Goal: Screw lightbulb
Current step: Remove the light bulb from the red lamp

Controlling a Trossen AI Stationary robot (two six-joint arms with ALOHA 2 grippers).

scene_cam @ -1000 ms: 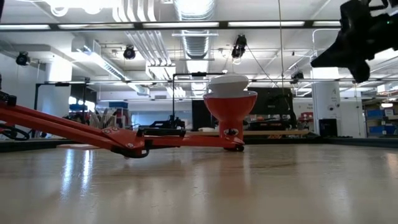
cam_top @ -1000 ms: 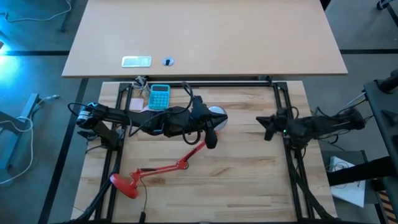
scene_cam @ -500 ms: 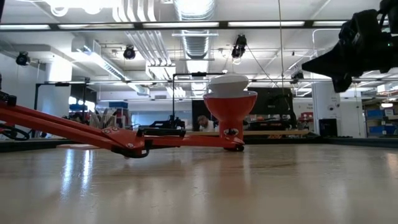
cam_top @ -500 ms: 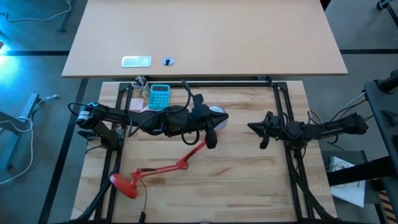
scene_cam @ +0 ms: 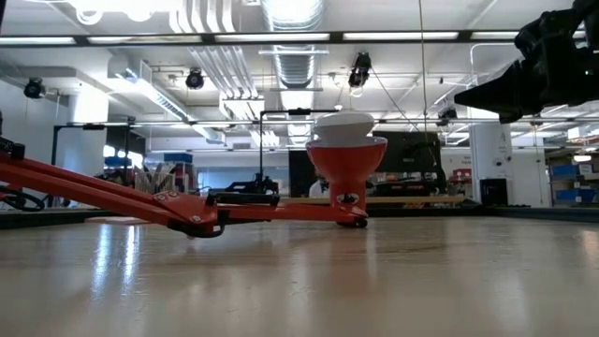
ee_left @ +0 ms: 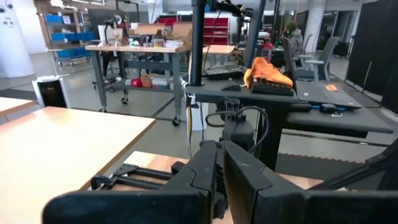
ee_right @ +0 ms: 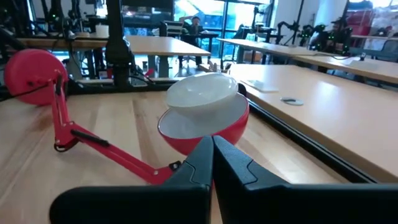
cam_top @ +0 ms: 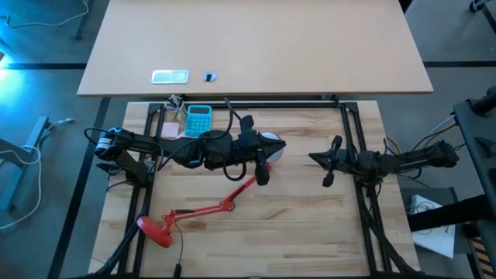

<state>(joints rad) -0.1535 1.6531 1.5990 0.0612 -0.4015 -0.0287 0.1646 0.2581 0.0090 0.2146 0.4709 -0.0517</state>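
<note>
R gripper (cam_top: pixel 325 160) hangs above the worktop's right half, fingers pressed together w/ nothing between them, pointing at the lamp shade (ee_right: pixel 205 127). It's well apart from the shade, probably lined up for an approach. L gripper (cam_top: pixel 262 172) is also clamped on nothing. It sits over the shade near the middle of the worktop's back edge, likely to steady the lamp (cam_top: pixel 205 211). The lamp lies flat, base toward the front-left corner and shade mouth up, so the socket can be reached from above. The lightbulb (ee_right: pixel 202 92) rests in that shade, dome up and slightly tilted. It looks seated but prob. not fully threaded; the neck is hidden.
</note>
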